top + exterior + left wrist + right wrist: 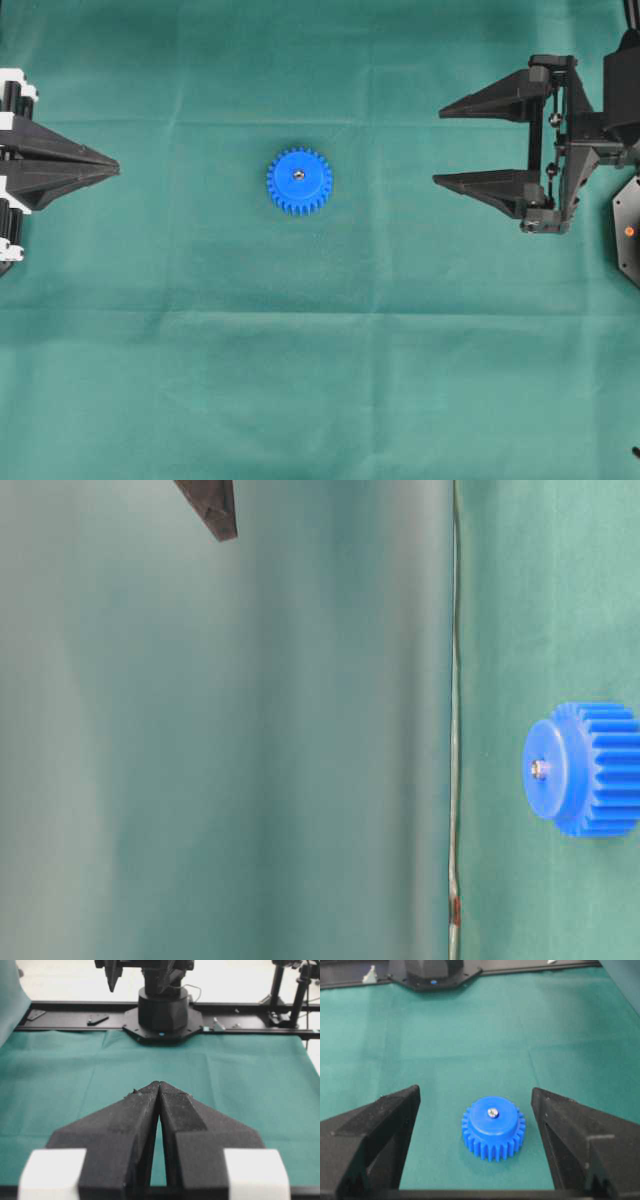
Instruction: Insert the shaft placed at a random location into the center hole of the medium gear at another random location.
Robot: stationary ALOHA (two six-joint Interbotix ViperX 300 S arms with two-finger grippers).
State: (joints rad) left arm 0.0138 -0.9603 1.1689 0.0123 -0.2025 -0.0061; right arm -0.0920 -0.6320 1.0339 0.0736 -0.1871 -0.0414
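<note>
Already the shaft (493, 1113) sits upright in the center hole of the medium gear (299, 181), on the cloth between both arms. Your right gripper (438, 147), jaws wide apart, faces it directly; the left gripper (115, 168) is closed and empty.

Table cover: a green cloth (320, 400) fills the whole overhead frame, with faint straight fold creases crossing it.
Far edge: in the left wrist view a black rail (65, 1010) runs across the upper part of the frame, behind the cloth.
Backdrop: a pale green sheet (230, 740) fills the left of the table-level view.
Light: bright and even, whitish beyond the rail.
</note>
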